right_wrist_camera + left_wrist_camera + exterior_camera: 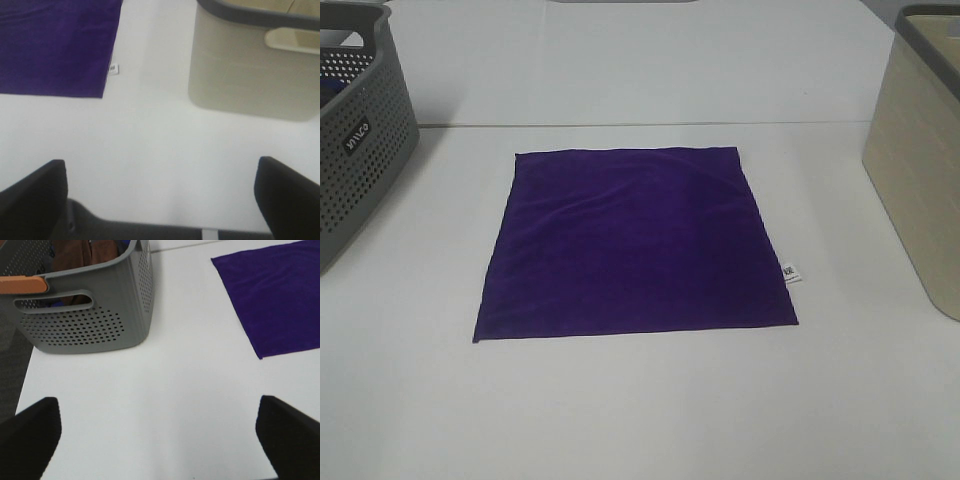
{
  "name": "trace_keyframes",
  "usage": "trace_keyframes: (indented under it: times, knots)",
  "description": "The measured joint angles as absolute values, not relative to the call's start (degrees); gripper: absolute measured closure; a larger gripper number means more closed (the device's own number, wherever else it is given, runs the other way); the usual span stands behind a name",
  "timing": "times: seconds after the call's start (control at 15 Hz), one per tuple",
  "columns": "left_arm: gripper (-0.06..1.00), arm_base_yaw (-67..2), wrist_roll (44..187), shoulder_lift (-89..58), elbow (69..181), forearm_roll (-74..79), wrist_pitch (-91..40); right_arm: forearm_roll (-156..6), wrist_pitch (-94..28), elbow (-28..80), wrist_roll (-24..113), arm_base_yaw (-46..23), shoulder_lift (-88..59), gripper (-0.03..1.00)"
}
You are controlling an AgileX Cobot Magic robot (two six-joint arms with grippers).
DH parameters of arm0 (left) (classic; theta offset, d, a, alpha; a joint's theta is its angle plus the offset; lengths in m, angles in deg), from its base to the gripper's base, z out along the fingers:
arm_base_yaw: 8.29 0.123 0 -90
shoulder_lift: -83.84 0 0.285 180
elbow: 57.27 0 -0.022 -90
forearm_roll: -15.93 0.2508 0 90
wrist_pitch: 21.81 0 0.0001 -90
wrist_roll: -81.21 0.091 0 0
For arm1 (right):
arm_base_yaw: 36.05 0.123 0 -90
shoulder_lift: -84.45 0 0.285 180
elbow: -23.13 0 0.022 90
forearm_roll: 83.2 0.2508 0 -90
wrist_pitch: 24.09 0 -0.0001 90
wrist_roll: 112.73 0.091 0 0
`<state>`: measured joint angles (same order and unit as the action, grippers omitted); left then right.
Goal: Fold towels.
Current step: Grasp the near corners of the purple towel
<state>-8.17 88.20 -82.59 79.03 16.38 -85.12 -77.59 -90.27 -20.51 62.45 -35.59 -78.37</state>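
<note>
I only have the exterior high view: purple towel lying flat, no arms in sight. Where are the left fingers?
Observer: The left fingers are open over bare table, holding nothing.
Operator: And the right ones?
Observer: The right fingers are open and empty too, short of the towel's tag edge.
Operator: What's in the grey basket?
Observer: The left wrist view shows brown cloth inside the basket.
</note>
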Motion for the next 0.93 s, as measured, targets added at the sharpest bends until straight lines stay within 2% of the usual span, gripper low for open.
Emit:
trace_keyframes:
  times: [0.07,0.2,0.33,0.53,0.6,0.67,0.93]
  knots:
    - [-0.04,-8.17,87.34,-71.47,85.96,16.38,-89.88,-76.38,-93.48,-13.86,63.66,-35.59,-65.36,-0.02]
    - [-0.04,-8.17,86.60,-52.16,95.01,14.38,-91.08,-73.12,-94.11,-2.98,59.42,-35.59,-44.28,-0.02]
    - [-0.04,-8.17,88.26,-37.55,98.45,8.94,-90.22,-63.83,-92.22,5.27,49.85,-35.59,-25.31,-0.02]
    - [-0.04,-8.17,97.14,-24.20,96.05,-5.16,-80.20,-48.77,-89.24,7.39,36.21,-35.65,-10.19,-0.02]
    - [-0.04,-8.17,103.90,-20.08,92.61,-14.04,-76.64,-43.78,-89.18,7.39,31.06,-35.65,-5.26,-0.02]
    - [-0.04,-8.17,116.79,-12.92,86.76,-26.93,-71.37,-36.33,-89.41,7.39,25.10,-35.65,1.33,-0.02]
    - [-0.04,-8.23,128.02,-4.27,85.05,-39.08,-63.47,-31.81,-89.18,7.39,18.85,-35.65,14.28,-0.02]
